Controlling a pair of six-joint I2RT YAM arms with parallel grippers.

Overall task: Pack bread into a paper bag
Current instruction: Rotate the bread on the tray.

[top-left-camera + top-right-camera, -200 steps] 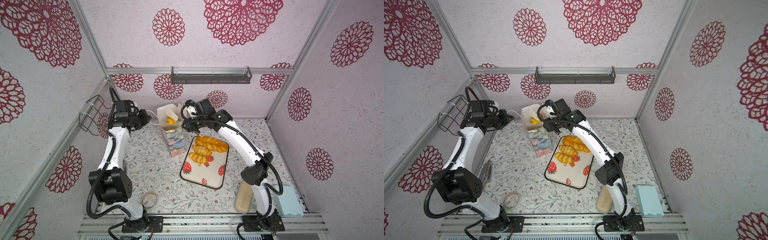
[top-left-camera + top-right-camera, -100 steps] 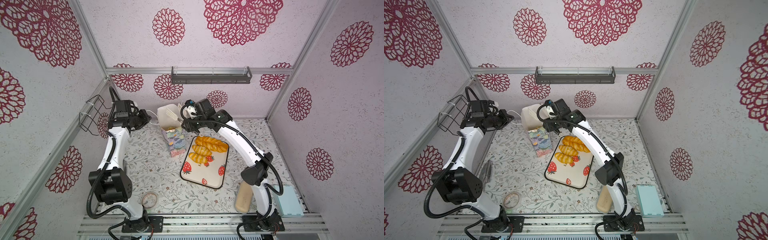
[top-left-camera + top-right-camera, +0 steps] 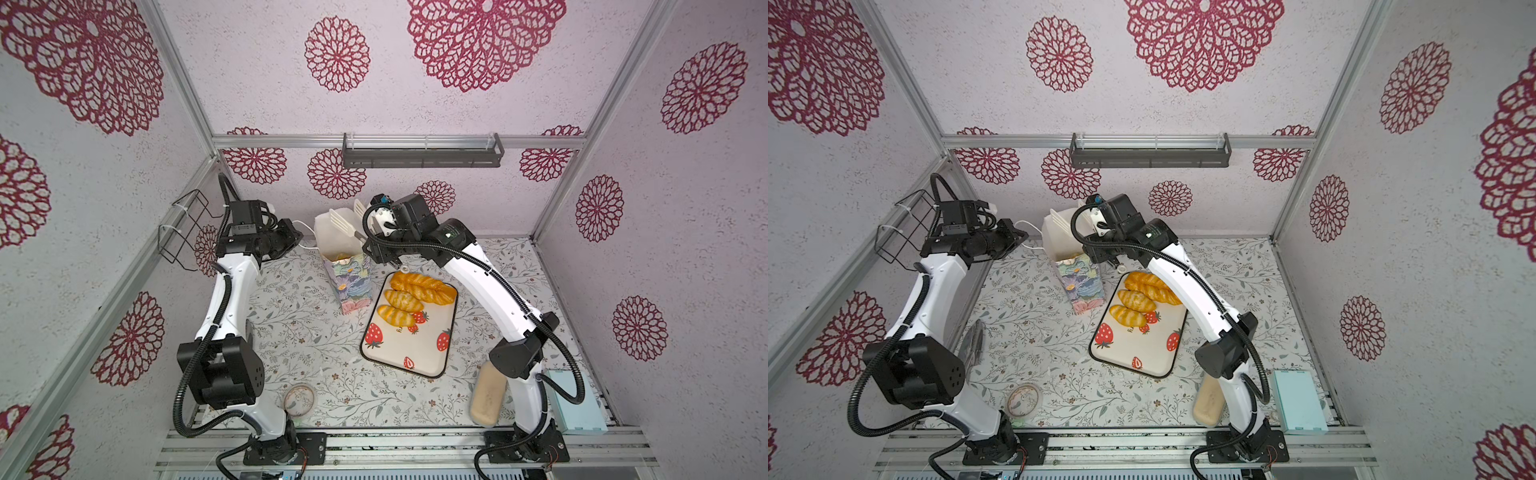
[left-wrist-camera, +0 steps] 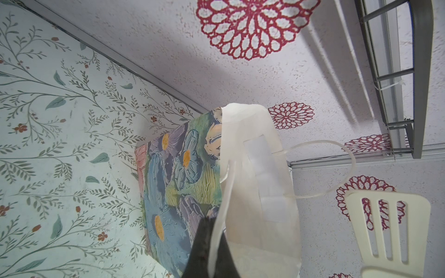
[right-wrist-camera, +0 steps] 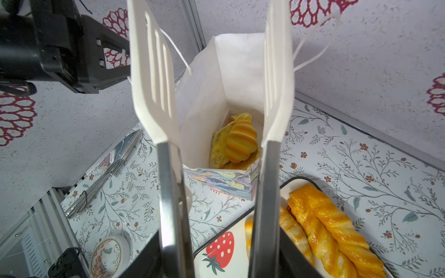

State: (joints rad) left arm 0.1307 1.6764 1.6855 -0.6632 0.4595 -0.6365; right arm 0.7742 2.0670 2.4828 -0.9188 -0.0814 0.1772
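Note:
The paper bag (image 3: 351,286) (image 3: 1081,289) stands upright at the back of the table, beside the strawberry tray (image 3: 415,353). My left gripper (image 3: 297,239) (image 4: 214,240) is shut on the bag's white string handle and holds the mouth open. My right gripper (image 3: 374,247) (image 5: 220,252) holds white slotted tongs (image 3: 343,220) (image 5: 154,91). The tong blades stand apart and empty above the bag mouth. Bread (image 5: 240,142) lies inside the bag. A long twisted loaf (image 3: 424,287) and two striped rolls (image 3: 403,300) lie on the tray.
A pale beige block (image 3: 488,395) and a light blue box (image 3: 575,401) sit at the front right. A roll of tape (image 3: 299,400) is at the front left, metal cutlery (image 3: 973,340) by the left wall. A wire basket (image 3: 183,230) hangs there.
A second ago a yellow piece of bread showed between the tong blades at the bag mouth. Now the blades are empty and the bread lies down in the bag. Neither arm moved much.

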